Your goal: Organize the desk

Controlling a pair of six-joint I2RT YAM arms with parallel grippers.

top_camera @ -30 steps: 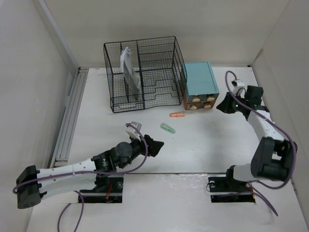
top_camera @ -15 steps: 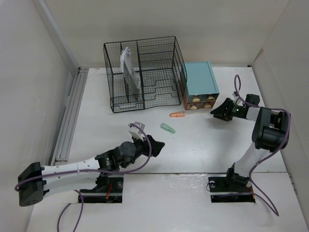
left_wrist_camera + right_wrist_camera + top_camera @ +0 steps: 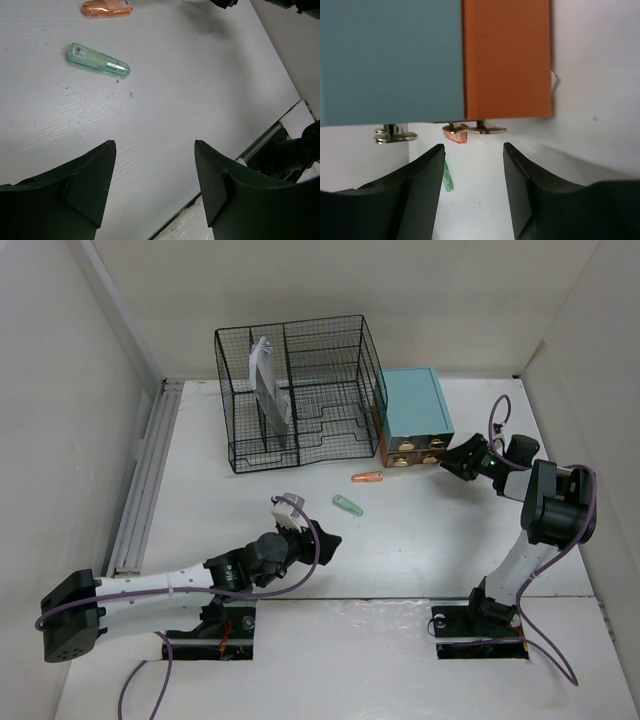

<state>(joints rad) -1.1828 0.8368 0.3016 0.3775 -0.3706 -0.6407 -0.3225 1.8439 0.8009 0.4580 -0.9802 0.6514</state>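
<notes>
As only wrist views show, left end effector (image 3: pixel 154 150) and right end effector (image 3: pixel 473 149) gape — empty.

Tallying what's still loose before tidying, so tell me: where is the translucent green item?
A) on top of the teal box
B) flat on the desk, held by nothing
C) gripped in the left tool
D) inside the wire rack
B: the green item lies flat on the desk, a little nearer the arms than the orange item, and the left tool stands open and empty short of it.
</notes>
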